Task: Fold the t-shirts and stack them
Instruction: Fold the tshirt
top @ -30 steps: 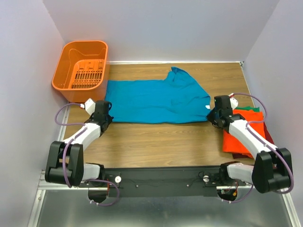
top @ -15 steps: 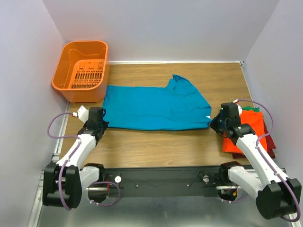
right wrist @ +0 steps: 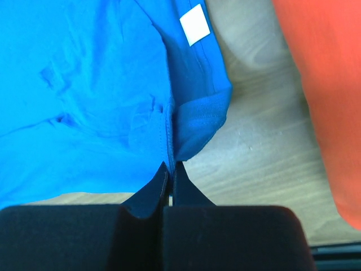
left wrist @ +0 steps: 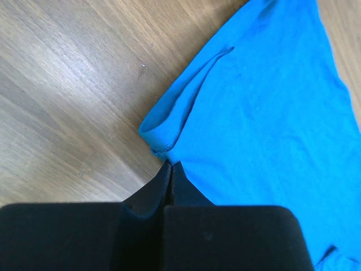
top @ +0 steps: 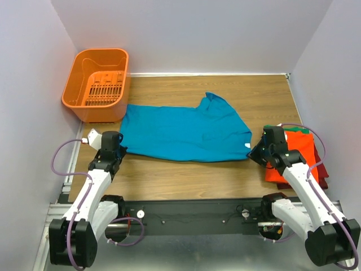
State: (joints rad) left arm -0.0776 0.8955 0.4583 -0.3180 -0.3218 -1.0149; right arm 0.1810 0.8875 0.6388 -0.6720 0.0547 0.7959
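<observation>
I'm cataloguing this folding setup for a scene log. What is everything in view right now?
teal-blue t-shirt: one, teal-blue, spread flat mid-table.
neck tag: one, white, at that shirt's right end.
orange t-shirt: one, orange, top of the pile at the table's right edge.
green t-shirt: one, green, edge showing at the pile's far side.
dark red t-shirt: one, dark red, edge showing at the pile's right side.
basket: one, orange, far left corner.
table: one, brown wood.
left end effector: one, black, shut on the teal-blue t-shirt's left corner.
right end effector: one, black, shut on its right end.
</observation>
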